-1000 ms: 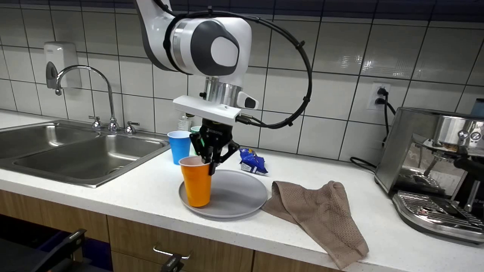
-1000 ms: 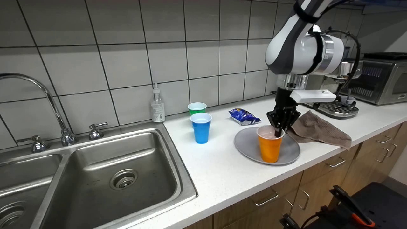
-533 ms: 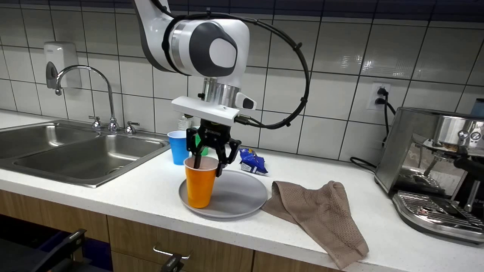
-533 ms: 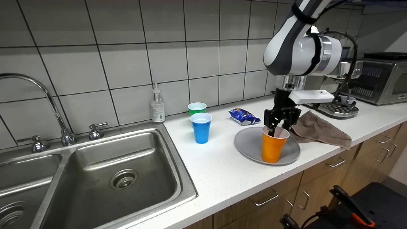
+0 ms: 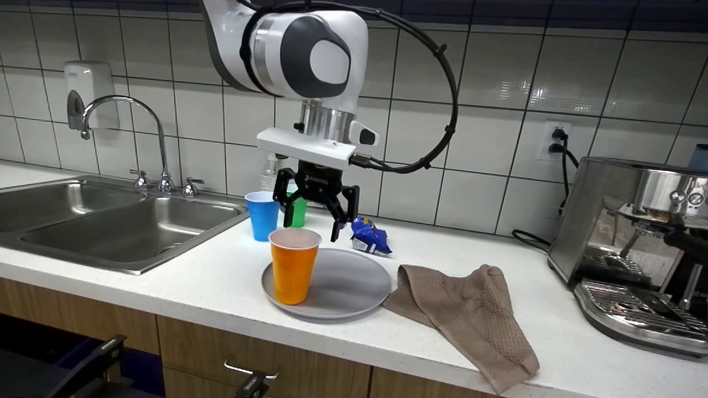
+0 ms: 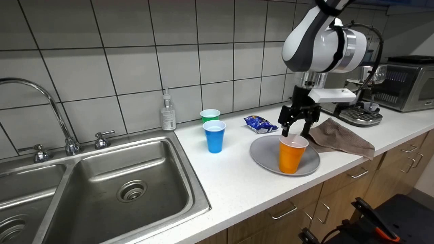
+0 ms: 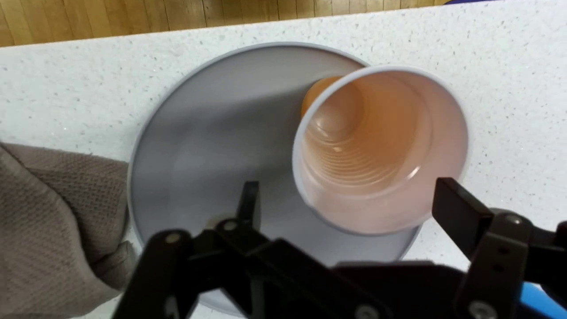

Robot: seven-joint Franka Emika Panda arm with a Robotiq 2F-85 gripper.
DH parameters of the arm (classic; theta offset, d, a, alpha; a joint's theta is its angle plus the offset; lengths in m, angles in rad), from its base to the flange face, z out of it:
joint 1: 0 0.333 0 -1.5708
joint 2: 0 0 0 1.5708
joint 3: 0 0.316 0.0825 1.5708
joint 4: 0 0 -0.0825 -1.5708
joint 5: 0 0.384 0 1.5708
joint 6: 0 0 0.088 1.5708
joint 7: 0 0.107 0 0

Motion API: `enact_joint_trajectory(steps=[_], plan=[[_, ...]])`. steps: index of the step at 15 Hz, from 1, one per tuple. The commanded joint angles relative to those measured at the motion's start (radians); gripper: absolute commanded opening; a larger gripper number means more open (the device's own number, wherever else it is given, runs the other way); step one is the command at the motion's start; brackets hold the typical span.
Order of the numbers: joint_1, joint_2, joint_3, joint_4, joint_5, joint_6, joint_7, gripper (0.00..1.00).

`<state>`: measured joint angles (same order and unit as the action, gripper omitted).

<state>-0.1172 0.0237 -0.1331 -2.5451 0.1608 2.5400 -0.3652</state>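
Orange cup (image 5: 294, 271): upright on the grey plate (image 5: 359, 282), on the near left part of it in an exterior view; its pale mouth faces up, and the wrist view looks down inside to the ridged wall.

Gripper (image 5: 311, 232): open, its fingers spread wide apart over the cup; in an exterior view one tip sits just above the rim, while the other stands off to the right, over the plate. Whether the first tip touches the rim is hard to tell.

Plate: round and shallow, flat on the white table (image 5: 210, 271), close to the near edge.

Brown towel (image 5: 470, 309): rumpled, to the right of the plate and meeting its edge; its near corner reaches over the table's near edge.

Blue packet (image 6: 260, 124): lies crumpled on the far side of the plate, apart from it.

Blue cup (image 6: 214, 137): upright, left of the plate and farther back.

Green cup (image 6: 210, 116): upright, just beyond the blue cup and partly hidden by it.

Pump bottle (image 6: 168, 115): clear, labelled, at the far right corner of the sink (image 6: 186, 169).

Sink: two metal basins on the left, with a curved faucet (image 5: 162, 143) at the far side.

Coffee machine (image 5: 586, 210): metal, on the right, well apart from the plate.

Arm (image 5: 315, 61): white and grey, with a black cable (image 5: 454, 97) looping beside it.
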Motion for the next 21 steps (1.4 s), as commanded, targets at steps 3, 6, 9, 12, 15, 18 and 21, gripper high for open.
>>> enact_joint_trajectory(steps=[3, 6, 9, 12, 15, 18, 21], plan=[[-0.009, -0.127, -0.016, -0.012, -0.005, -0.065, -0.045, 1.00], [0.007, -0.153, -0.014, 0.006, 0.008, -0.080, -0.029, 1.00], [0.034, -0.148, -0.002, 0.028, 0.017, -0.074, -0.020, 1.00], [0.070, -0.109, 0.018, 0.058, 0.023, -0.051, -0.009, 1.00], [0.105, -0.045, 0.048, 0.098, 0.031, -0.020, 0.002, 1.00], [0.126, 0.032, 0.083, 0.155, 0.034, -0.007, 0.011, 1.00], [0.131, 0.111, 0.116, 0.220, 0.015, -0.001, 0.043, 1.00]])
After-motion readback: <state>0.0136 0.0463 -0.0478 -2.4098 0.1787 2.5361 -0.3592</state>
